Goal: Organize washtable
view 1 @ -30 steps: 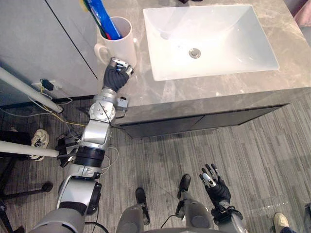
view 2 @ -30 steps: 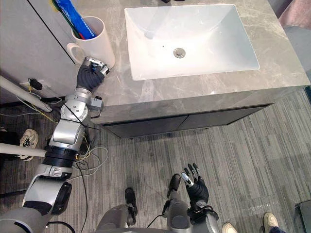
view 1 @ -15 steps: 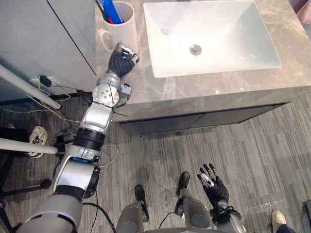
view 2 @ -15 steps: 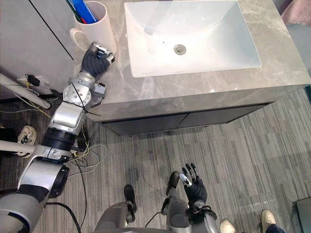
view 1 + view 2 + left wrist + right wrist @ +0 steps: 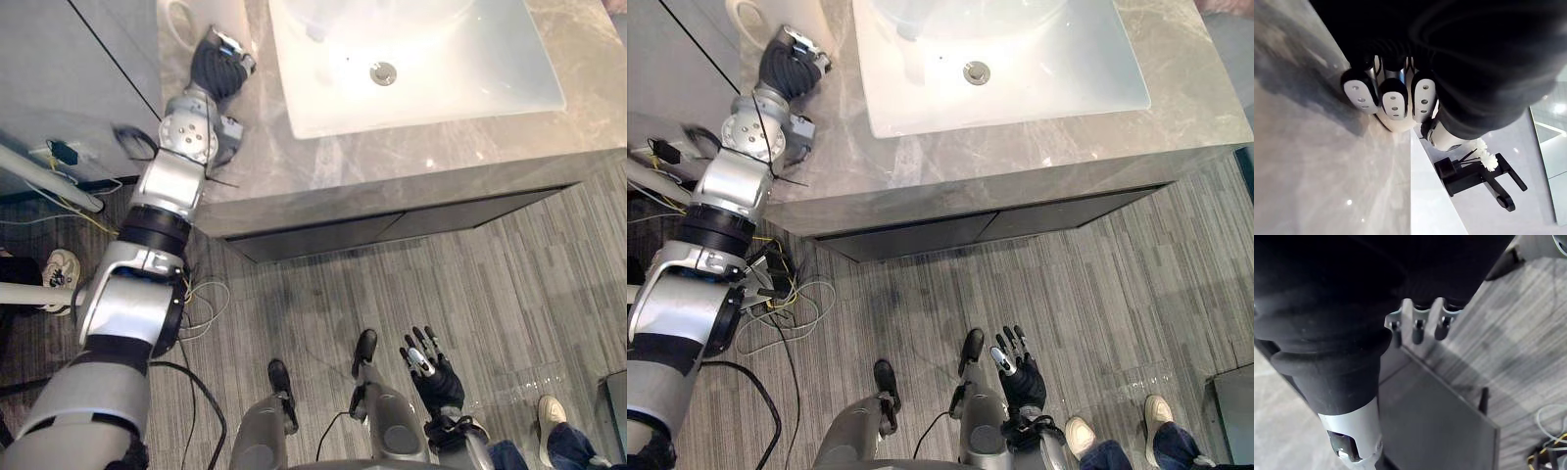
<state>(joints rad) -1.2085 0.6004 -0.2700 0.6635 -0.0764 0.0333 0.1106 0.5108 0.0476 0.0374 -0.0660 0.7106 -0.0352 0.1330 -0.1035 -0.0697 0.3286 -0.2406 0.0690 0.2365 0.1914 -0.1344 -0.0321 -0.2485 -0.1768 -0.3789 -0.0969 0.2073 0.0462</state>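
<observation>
A white mug (image 5: 186, 14) stands at the back left of the grey marble countertop (image 5: 392, 159), left of the white sink (image 5: 460, 83). My left hand (image 5: 217, 67) reaches far over the counter and presses against the mug's near side. In the left wrist view its fingers (image 5: 1393, 98) are curled, with the pale mug (image 5: 1397, 125) just past them. My right hand (image 5: 431, 370) hangs low over the floor with straight fingers (image 5: 1418, 329) and holds nothing.
A black faucet (image 5: 1480, 175) and white flowers (image 5: 1482, 157) stand behind the sink. Dark cabinet drawers (image 5: 392, 230) run under the counter. A person's shoes (image 5: 1161, 413) show at the lower right, another shoe (image 5: 59, 269) and loose wires at the left.
My left arm has stretched farther back along the counter, and the mug with it has gone toward the back corner. The camera has shifted too. The right hand has stayed low.
</observation>
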